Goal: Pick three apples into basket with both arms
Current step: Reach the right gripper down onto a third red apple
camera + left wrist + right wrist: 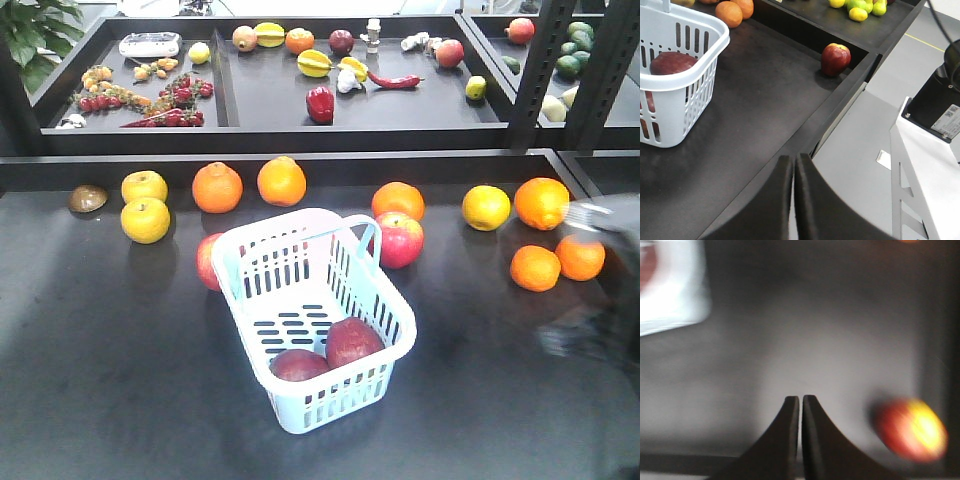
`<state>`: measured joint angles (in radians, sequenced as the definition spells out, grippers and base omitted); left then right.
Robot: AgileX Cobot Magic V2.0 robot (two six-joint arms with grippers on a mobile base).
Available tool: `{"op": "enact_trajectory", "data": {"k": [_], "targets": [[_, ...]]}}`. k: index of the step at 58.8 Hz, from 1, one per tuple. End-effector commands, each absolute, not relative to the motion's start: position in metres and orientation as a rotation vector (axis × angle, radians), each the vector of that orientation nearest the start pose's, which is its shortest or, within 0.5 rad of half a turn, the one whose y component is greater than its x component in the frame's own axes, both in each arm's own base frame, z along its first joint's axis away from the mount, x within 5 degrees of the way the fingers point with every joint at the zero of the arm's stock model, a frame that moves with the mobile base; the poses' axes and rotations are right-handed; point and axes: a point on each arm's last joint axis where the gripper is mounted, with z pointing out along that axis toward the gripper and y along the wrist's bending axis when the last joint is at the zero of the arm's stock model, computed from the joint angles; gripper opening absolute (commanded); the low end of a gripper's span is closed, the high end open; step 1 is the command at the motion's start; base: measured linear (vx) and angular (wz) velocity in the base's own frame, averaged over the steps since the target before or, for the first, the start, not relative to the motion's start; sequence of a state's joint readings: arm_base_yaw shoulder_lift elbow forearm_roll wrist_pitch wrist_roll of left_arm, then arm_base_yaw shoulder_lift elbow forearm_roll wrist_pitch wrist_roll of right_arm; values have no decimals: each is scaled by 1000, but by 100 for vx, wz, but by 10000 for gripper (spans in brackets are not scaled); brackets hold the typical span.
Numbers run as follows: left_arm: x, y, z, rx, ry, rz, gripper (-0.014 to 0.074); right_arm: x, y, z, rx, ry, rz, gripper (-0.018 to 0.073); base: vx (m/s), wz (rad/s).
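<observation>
Both my pincers [792,200] [800,435] are pressed together, empty. Basket [385,350] holds two apples [352,342]; rushing, I might grab the pink-red apple [400,238] at its one o'clock.

The basket [300,262] looks like moulded pale blue plastic, smooth with a soft sheen, and the two dark red apples [353,341] in it have waxy, faintly glossy skins. The table [100,380] is dark and matt — finely grained. The left gripper's fingers [815,210] are smooth matt black — likely plastic.
</observation>
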<state>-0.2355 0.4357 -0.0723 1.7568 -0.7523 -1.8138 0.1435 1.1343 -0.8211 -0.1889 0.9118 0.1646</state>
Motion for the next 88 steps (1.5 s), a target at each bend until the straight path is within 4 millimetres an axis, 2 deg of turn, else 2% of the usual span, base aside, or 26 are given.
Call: {"op": "enact_trajectory", "data": {"k": [1,8,16,20,26,39,53,71,88], "targets": [[55,-76,208,687,1855,-894,-6,199,-15,277,129,2646,-201,81,0,0],[55,-76,208,687,1855,-894,-6,201,-53,264,291,2729,-272,221,0,0],[55,-76,208,687,1855,-894,-6,208,-94,256,529,2840,-288,489,0,0],[55,-76,208,688,1855,-895,-6,214,-109,249,617,2876,-274,616,0,0],[55,-76,208,686,1855,-892,-6,225,-120,239,653,2943,-266,732,0,0],[55,-76,208,686,1855,-892,-6,243,-129,217,550,3018,-257,715,0,0],[55,-76,208,686,1855,-892,-6,254,-135,191,520,3062,-246,669,0,0],[55,-76,208,686,1855,-892,-6,261,-140,164,458,3141,-258,615,0,0],[55,-76,208,686,1855,-892,-6,264,-141,143,448,3197,-234,600,0,0]]}}
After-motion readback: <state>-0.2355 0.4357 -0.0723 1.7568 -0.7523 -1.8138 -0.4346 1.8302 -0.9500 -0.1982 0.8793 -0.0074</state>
